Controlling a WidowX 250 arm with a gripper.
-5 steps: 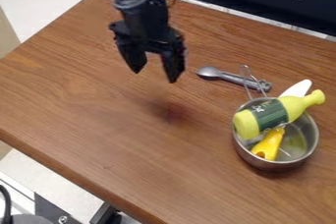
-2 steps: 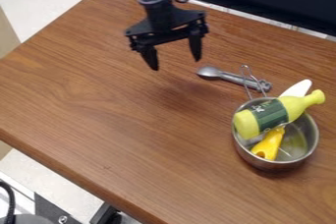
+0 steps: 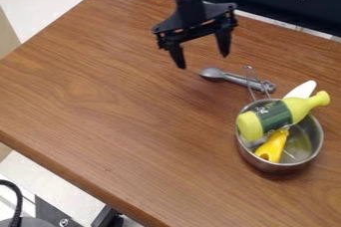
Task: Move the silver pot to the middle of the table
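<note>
Black pincer (image 3: 203,61): fingers spread apart, nothing clamped between the tips. Held above the far part of the wooden table (image 3: 120,121). Compared with the earlier frames, shifted across the view to the right, and turned on its wrist. Read as an approach to the load, with the grasp yet to be made.

Immediately below and to the right of the pincer: silver spoon (image 3: 212,73), unmoved. Just past it, farther right and lower: wire handle (image 3: 250,86), rising from the rim of the silver pot (image 3: 279,168). Locate the pot well down and to the right of the pincer, upright, in the same spot as before. Inside, note the yellow-green bottle (image 3: 269,117), lying aslant across the rim, above a yellow object (image 3: 271,147); at the far side, a white piece (image 3: 303,90), jutting out.

Next, probably: continue right and toward the camera, align with the handle or rim, lower, then close. Avoid snagging the spoon beside the handle. Keep the pot level, to guard against tipping out the bottle. For the table's middle, judge a spot below the pincer and left of the pot.
</note>
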